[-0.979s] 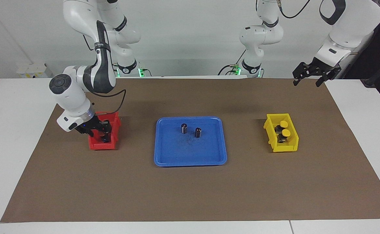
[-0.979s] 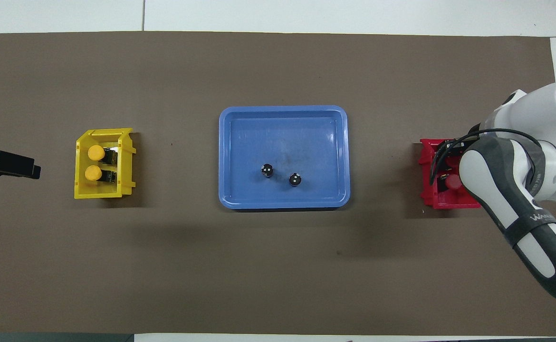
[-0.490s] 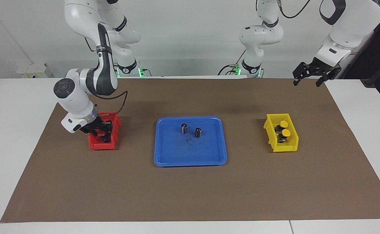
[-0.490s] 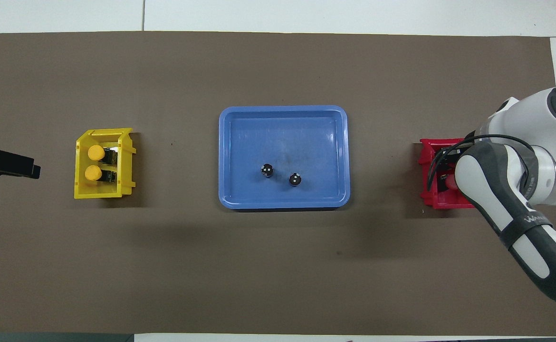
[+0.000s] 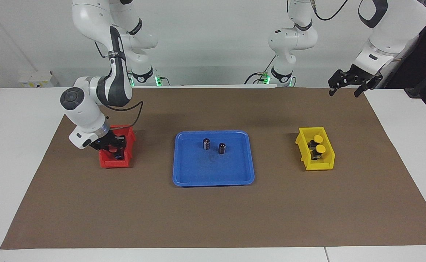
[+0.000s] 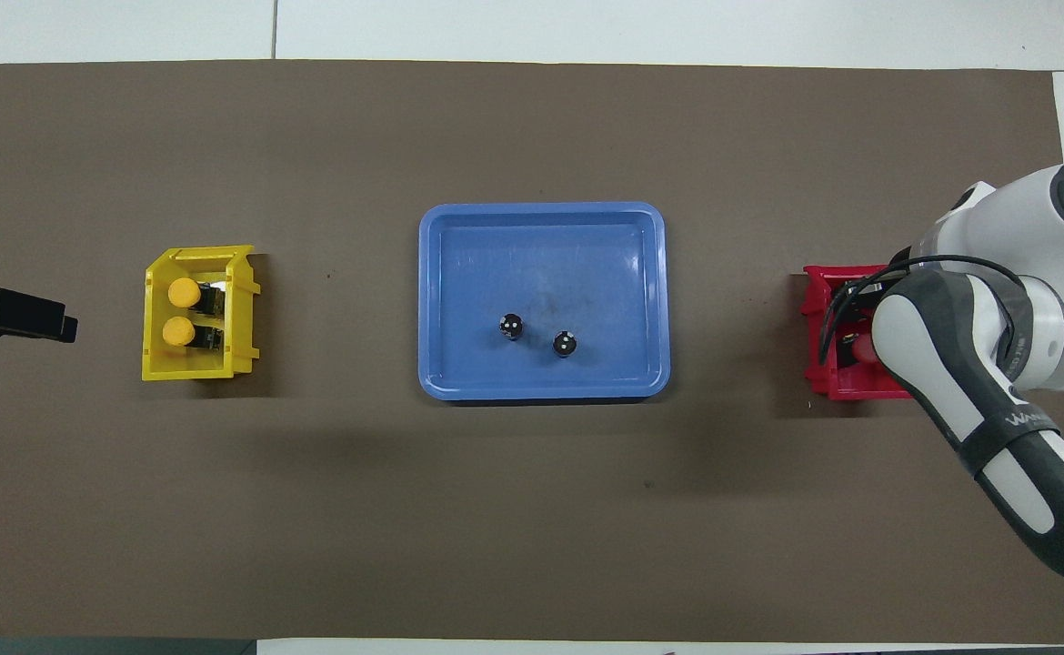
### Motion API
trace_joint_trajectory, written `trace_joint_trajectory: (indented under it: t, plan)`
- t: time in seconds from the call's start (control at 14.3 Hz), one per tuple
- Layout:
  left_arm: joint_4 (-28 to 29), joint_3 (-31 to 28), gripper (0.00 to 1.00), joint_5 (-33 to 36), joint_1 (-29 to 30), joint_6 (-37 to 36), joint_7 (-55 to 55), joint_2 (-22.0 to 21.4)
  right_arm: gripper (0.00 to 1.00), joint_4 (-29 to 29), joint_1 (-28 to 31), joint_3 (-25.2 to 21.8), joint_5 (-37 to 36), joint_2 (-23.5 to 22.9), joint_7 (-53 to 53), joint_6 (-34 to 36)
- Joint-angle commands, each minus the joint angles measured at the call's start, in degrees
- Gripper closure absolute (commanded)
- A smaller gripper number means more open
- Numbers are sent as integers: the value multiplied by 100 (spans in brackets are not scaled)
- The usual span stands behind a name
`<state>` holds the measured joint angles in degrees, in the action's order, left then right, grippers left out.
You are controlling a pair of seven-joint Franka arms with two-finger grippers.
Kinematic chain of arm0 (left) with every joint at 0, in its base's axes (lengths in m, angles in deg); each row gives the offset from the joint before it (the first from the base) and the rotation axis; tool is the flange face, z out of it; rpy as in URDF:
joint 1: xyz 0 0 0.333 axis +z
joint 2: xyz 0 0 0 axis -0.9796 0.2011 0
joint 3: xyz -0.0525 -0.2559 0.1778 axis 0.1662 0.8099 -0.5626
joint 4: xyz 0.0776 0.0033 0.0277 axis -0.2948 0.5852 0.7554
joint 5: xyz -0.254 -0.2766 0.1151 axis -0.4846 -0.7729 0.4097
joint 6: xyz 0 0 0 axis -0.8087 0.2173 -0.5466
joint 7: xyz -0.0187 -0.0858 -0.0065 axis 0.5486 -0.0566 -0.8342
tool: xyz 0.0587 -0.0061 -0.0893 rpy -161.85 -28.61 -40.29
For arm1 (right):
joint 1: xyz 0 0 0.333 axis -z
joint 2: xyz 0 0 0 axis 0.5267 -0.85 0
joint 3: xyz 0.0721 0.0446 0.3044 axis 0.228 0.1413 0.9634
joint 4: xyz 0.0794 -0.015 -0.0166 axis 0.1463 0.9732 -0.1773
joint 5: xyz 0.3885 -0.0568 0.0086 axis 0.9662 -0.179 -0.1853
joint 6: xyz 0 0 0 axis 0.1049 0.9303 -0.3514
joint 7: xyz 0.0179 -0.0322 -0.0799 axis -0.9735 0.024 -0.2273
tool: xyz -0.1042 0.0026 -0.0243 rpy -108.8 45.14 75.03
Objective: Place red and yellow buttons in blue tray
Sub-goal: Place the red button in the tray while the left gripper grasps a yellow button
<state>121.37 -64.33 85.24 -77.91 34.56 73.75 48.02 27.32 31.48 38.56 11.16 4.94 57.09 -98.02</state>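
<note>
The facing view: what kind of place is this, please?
Probably a robotics lab or test bench. Two white arms stand at a table covered by a brown mat, and small sorting containers are set out on it: a blue tray, a red bin and a yellow bin.

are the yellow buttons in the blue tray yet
No. Both yellow buttons sit in the yellow bin; the blue tray holds only two dark cylinders.
</note>
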Motion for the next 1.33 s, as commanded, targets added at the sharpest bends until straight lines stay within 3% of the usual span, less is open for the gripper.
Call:
trace_joint_trajectory:
  t: [0.0, 0.28, 0.56, 0.77, 1.05, 1.26]
  plan:
    - [174, -11, 0, -59, 30, 46, -3, -157, 87, -910, -74, 81, -35, -106, -109, 874]
    - [639, 7, 0, -50, -49, 607, -698, -289, 87, -2897, -522, 116, 44, -721, 573, 2545]
    - [1535, 42, 1, -42, -234, 1881, -593, -333, 89, -3777, -1067, 782, 9, -1318, 2205, 2505]
    - [1949, 33, 9, -50, -85, 2689, -84, -27, 89, -4762, -1646, 925, -52, -2266, 3491, 2452]
    - [2248, 33, 17, -50, 4, 3260, -47, 308, 89, -4861, -2122, 925, -96, -2761, 4293, 1732]
    - [2775, 42, 17, -50, -5, 3963, -56, 440, 89, -4756, -2149, 933, -123, -2753, 4355, 1503]
